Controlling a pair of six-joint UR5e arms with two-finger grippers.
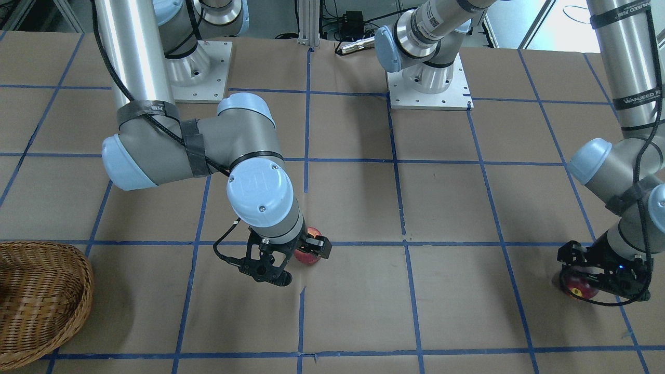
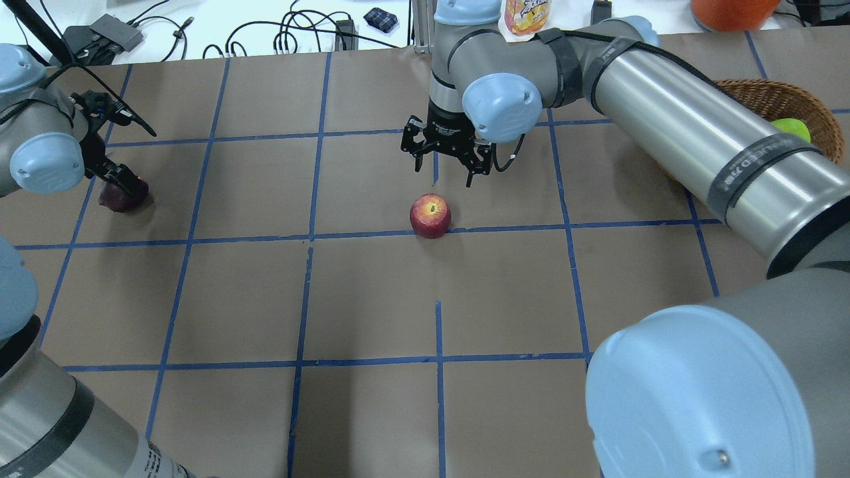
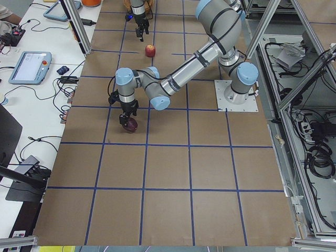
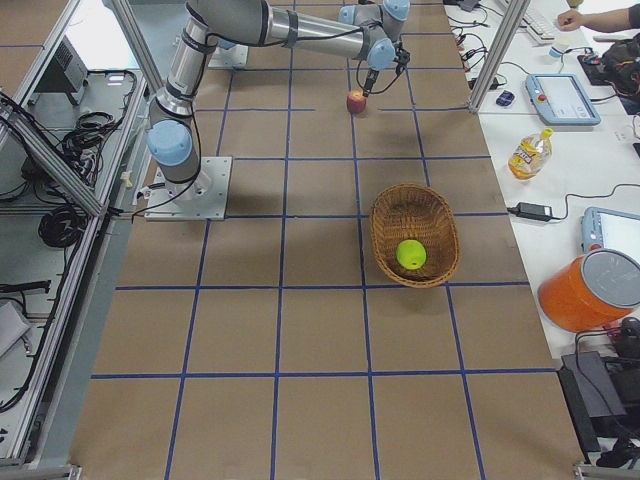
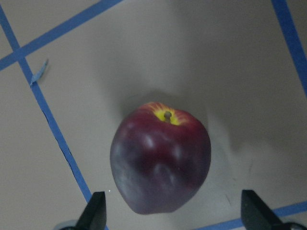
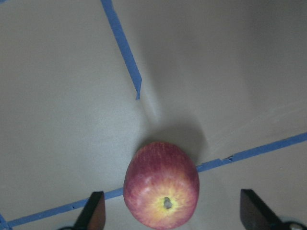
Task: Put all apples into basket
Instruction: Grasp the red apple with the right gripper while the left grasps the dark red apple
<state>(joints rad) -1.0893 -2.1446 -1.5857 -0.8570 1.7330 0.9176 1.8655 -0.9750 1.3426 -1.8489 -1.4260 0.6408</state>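
Near the middle of the table [image 2: 372, 299], the red apple [image 2: 430, 215] sits on a blue tape line [image 2: 358, 234], stem end up. Seen from overhead, the right gripper [image 2: 445, 171] shows at its 12 o'clock, fingers pointing down and spread apart, holding nothing. The right wrist view has that apple at 6 o'clock, low between the two fingertips [image 6: 97, 213], with bare paper on both sides of it, so neither pad touches it. The gripper hangs a few centimetres above the apple.

Far off at the red apple's 9 o'clock in the overhead view, near the table's left edge, lies the maroon apple [image 2: 123, 197]. In the left wrist view its yellow spot around the stem faces up, toward 12 o'clock. The left gripper [image 5: 175, 213] is right over it and partly hides it from overhead. Its fingers are wide apart as well: in the wrist view they stand at 7 and 5 o'clock, one on each side of the apple's lower edge, with a gap to each.

At the red apple's 2 o'clock, by the table's right edge, the basket [image 2: 764, 89] stands partly behind the right arm [image 2: 664, 99]. The green apple [image 2: 790, 127] lies inside it; the right side view shows it resting on the basket's floor.
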